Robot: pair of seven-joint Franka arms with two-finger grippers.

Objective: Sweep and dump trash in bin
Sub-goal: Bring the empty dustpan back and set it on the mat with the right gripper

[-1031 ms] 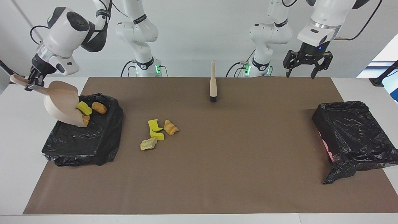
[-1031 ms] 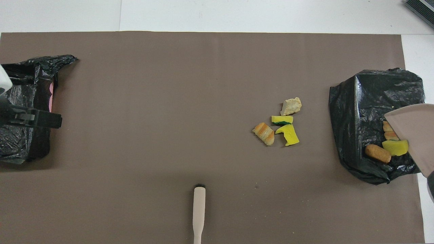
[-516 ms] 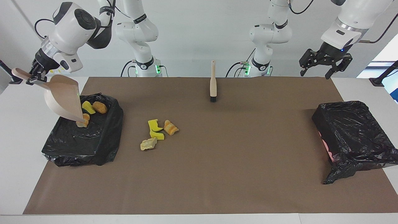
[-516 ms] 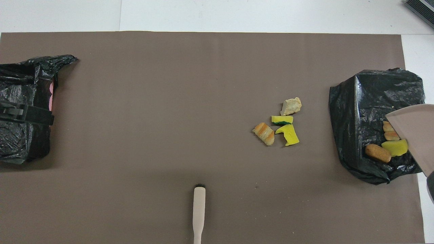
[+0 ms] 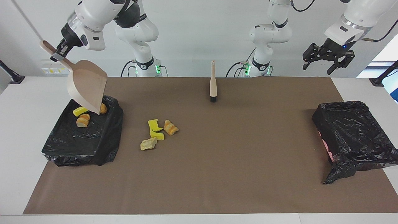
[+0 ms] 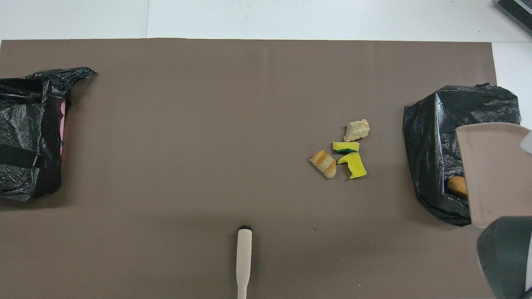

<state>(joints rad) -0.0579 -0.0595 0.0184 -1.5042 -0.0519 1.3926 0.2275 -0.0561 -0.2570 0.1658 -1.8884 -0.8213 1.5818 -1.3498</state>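
My right gripper [image 5: 59, 53] is shut on the handle of the beige dustpan [image 5: 87, 87], which hangs tilted, mouth down, over the black-lined bin [image 5: 93, 146] at the right arm's end. In that bin lies trash: a yellow chunk [image 5: 80, 110], an orange-striped chunk [image 5: 82, 120] and a tan-brown chunk [image 5: 103, 108] half hidden by the pan. Several more trash chunks [image 5: 157, 133] lie on the brown mat beside the bin. In the overhead view the dustpan [image 6: 490, 170] covers most of the bin's contents. My left gripper [image 5: 326, 60] hangs open and empty, high over the left arm's end.
The beige brush [image 5: 213, 82] with black bristles lies on the mat near the robots, mid-table. A second black-lined bin [image 5: 354, 137] sits at the left arm's end. The brown mat [image 5: 236, 155] covers most of the table.
My right arm has lifted the dustpan higher and swung it toward the table's middle; the chunks at its lip now lie in the bin. My left gripper drew toward its own end.
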